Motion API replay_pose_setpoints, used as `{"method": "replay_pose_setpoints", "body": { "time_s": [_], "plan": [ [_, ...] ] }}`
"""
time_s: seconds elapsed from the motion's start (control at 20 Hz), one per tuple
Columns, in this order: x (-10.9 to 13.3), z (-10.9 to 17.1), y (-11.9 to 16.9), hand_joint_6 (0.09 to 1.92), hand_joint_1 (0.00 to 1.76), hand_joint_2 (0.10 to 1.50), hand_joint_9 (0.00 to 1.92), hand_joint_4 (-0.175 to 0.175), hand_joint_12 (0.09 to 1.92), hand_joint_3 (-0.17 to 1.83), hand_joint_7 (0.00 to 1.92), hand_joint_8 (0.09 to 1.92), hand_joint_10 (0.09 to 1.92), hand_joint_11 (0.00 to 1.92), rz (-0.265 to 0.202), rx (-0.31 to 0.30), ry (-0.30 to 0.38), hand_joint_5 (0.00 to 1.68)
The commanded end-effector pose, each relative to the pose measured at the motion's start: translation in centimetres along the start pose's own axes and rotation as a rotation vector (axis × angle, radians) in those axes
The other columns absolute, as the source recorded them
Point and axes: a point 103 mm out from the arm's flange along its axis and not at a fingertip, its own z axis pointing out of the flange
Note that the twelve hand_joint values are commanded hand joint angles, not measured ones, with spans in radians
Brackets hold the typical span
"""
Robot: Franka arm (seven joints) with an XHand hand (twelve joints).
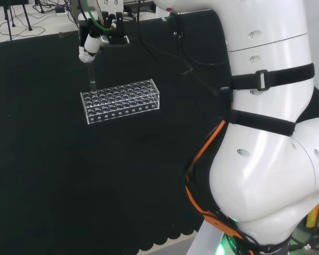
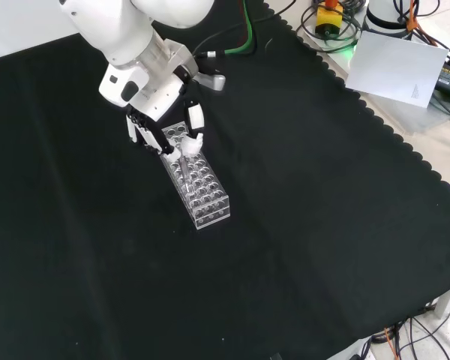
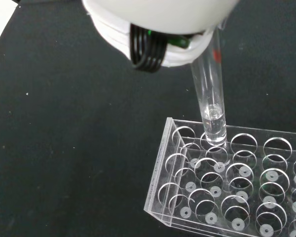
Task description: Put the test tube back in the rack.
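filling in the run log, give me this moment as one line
hand: shut on test tube | tube: upright, tip at a hole near the end of the rack | seated: not yet

The test tube is clear and glossy like glass, and the rack at its lower end looks like clear, smooth plastic. Matt black cloth covers the surface, while the hand shows glossy white plastic shells with black parts.
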Motion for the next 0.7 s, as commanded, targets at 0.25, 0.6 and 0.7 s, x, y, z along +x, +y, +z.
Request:
{"method": "replay_pose_setpoints", "body": {
  "time_s": [0.25, 0.6, 0.7],
  "plan": [
    [0.24, 0.05, -0.42, 0.09, 1.44, 0.62, 1.47, -0.175, 1.15, 0.60, 1.48, 0.56, 0.20, 0.94, -0.004, -0.002, 0.014, 1.47],
    [0.34, 0.45, -0.55, 0.09, 1.44, 0.62, 1.46, -0.175, 1.15, 0.60, 1.48, 0.57, 0.20, 0.94, 0.001, 0.008, 0.013, 1.47],
    [0.36, 0.55, -0.54, 0.09, 1.44, 0.62, 1.46, -0.175, 1.15, 0.60, 1.48, 0.57, 0.20, 0.94, 0.003, 0.011, 0.015, 1.47]
  ]
}}
